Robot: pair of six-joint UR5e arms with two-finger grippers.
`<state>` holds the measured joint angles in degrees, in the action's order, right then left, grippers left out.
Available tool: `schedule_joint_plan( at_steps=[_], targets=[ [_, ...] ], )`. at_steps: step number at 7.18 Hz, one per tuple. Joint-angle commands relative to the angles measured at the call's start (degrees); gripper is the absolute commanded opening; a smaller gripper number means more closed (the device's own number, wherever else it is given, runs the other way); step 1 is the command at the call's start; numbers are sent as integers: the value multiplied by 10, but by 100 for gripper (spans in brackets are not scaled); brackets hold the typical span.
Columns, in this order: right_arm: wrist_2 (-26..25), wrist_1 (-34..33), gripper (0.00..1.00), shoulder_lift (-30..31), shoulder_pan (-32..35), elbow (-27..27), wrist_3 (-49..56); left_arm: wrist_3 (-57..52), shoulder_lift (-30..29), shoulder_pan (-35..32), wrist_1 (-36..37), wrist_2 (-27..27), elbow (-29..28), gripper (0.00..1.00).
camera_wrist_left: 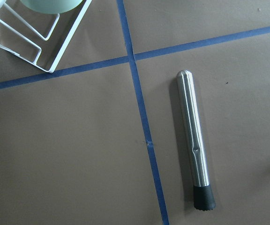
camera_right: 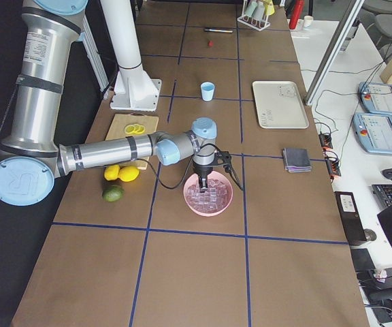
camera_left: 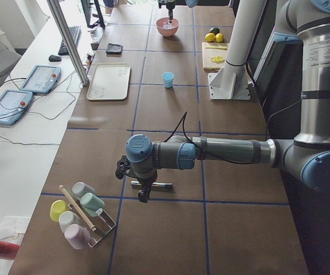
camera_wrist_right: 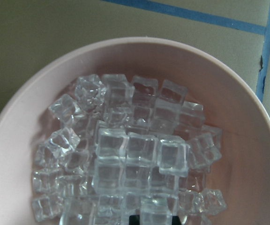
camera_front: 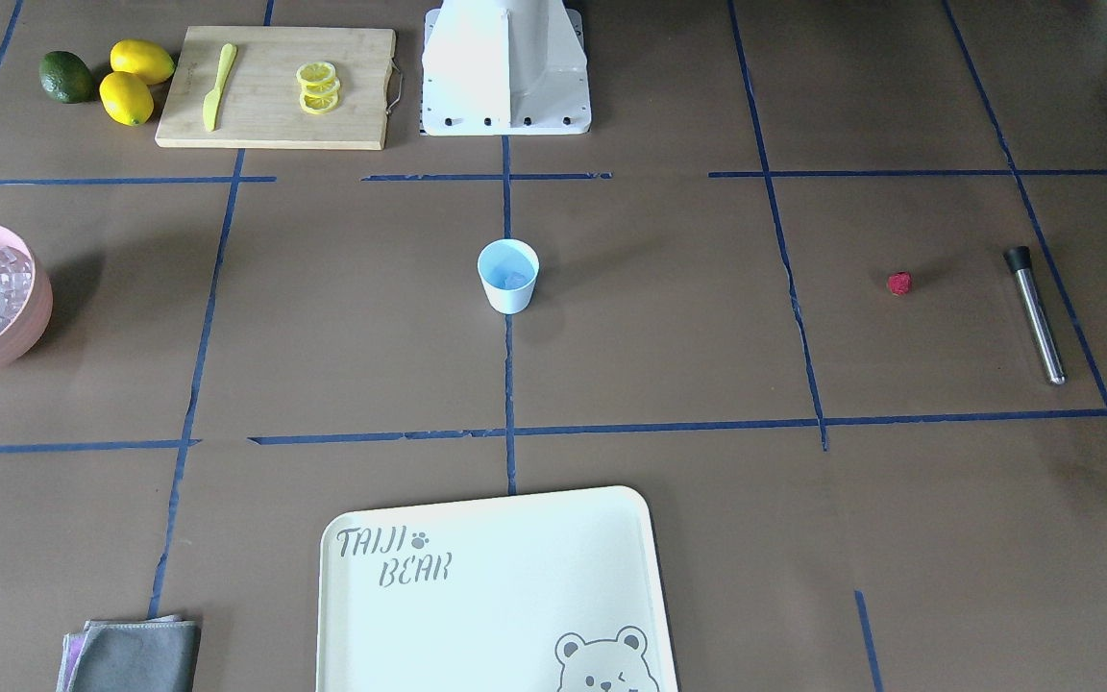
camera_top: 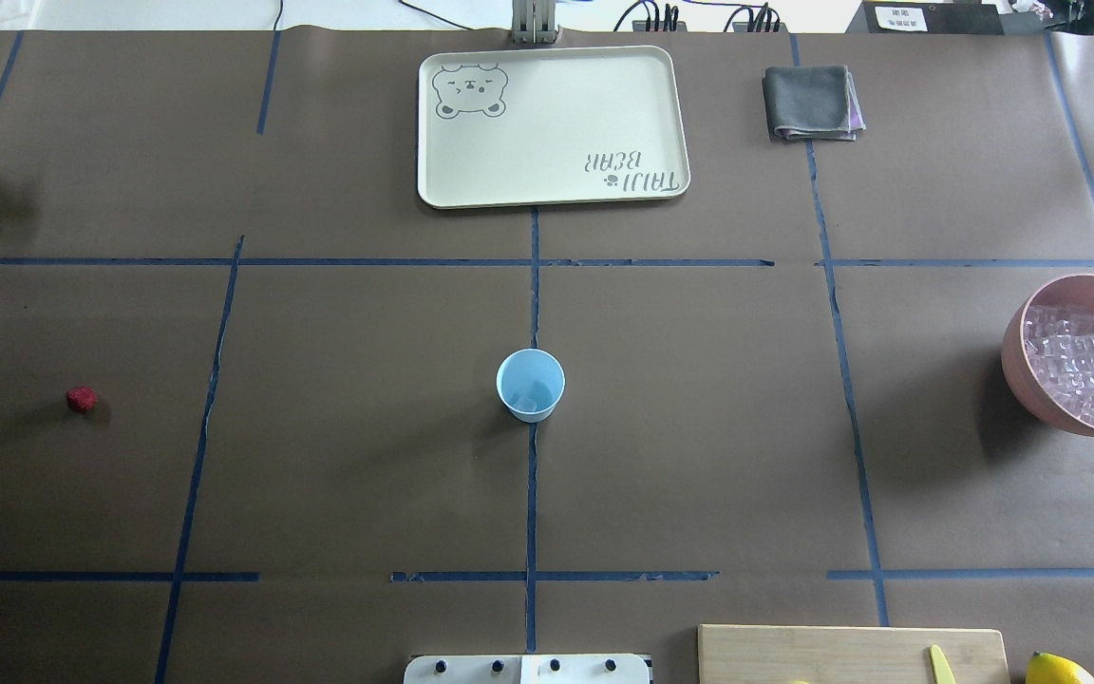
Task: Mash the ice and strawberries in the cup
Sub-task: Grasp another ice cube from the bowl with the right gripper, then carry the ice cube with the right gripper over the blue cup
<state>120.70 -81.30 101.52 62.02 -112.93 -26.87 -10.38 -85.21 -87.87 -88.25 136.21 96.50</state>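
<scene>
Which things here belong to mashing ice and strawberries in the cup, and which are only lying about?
For the job: cup, ice, pink bowl, strawberry, steel muddler.
Lying about: tray, grey cloth, cutting board, yellow knife, lemon slices, lemons, green fruit, rack of cups.

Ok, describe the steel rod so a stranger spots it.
Go to the brown table's end on the robot's left, beyond the small red bumpy berry. The slim steel rod lies flat there, the only shiny cylinder, capped by a black rubber tip.
</scene>
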Motion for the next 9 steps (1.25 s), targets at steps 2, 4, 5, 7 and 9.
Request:
schedule_joint_plan(
  at_steps=[2,4,5,7,9],
  targets=[
    [17,-91,1,-99,2,-66,-32,0,0,0,-1,0,0,100],
    [19,-93,0,-200,-67,-42,-157,0,0,0,0,-1,13,100],
    [14,-100,0,-267,-100,-6,-217,0,0,0,0,-1,17,100],
    [-24,-156,1,-371,-156,17,-285,0,0,0,0,-1,18,100],
    [-79,-166,1,-441,-226,24,-396,0,2,0,0,-1,17,100]
  ],
)
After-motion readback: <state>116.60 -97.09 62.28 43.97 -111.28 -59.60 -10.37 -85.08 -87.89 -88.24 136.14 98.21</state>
